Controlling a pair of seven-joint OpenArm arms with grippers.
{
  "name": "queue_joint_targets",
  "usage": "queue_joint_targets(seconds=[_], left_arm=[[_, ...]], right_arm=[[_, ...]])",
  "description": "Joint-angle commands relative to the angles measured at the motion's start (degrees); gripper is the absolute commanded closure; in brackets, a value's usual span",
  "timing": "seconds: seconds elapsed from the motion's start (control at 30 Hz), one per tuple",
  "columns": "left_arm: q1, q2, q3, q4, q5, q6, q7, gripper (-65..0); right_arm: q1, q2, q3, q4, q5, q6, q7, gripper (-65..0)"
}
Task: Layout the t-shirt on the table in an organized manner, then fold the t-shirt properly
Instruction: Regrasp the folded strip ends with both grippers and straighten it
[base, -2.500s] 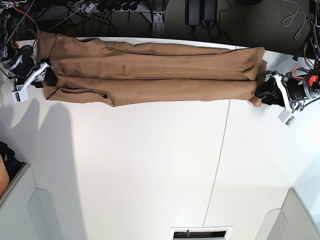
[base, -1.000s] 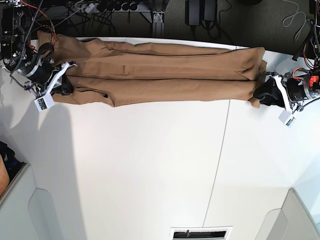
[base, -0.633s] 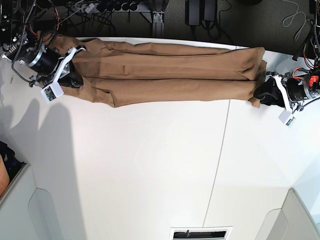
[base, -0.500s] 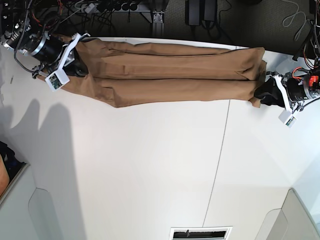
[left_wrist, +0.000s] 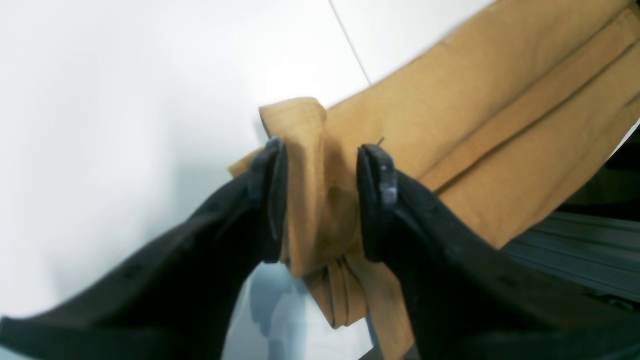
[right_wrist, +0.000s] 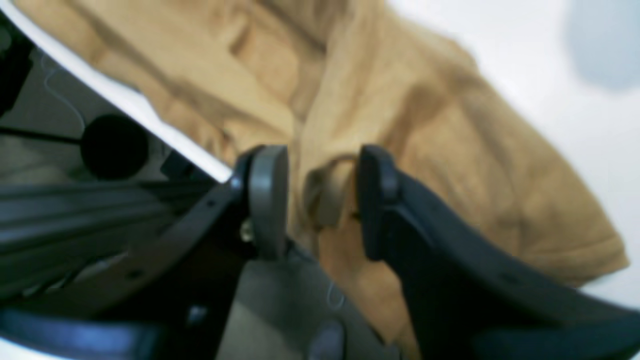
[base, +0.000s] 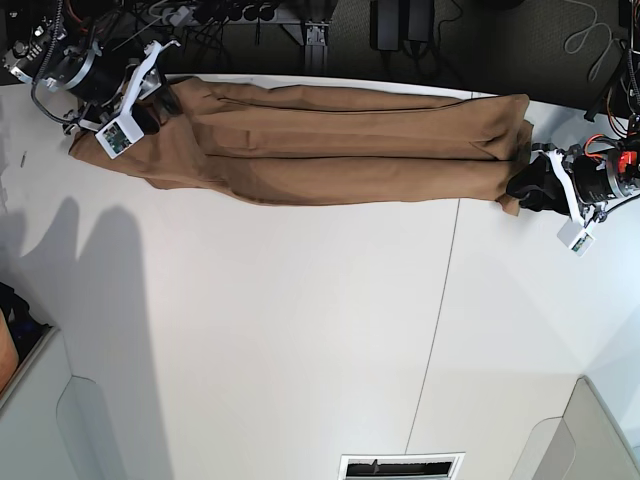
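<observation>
base: we look straight down over the whole counter (base: 300, 330) | wrist cams: close-up, facing out between each end effector's fingers | shared: t-shirt (base: 330, 140) ends, left and right

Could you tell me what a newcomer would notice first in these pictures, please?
The long tan t-shirt, folded into a narrow band, stretches along the far edge of the white table. At each end sits an arm: the left gripper has bunched cloth between its fingers, while the right gripper stands over the crumpled sleeve end at the table's edge.
</observation>
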Motion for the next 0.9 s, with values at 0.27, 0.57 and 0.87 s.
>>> queue_joint_targets(seconds=[0.27,0.57,0.87], left_arm=[[-1.0,-1.3,-9.1,1.9,-8.5,-0.3,3.7,-25.6],[5.4,-0.9,-12.7,1.9,-12.9,-0.3,5.8,-37.8],[10.7,5.0,-17.0,1.6,-5.8,-0.3,2.3,-37.8]], right_arm=[[0.7,0.3,1.9,4.4,-2.2,-5.2,5.4,-3.1],[7.4,-2.5,1.9,-10.3,-2.9,-4.4,5.6,0.0],[11.6,-2.4,1.9,-22.4,-0.9,-0.8,5.6,0.0]])
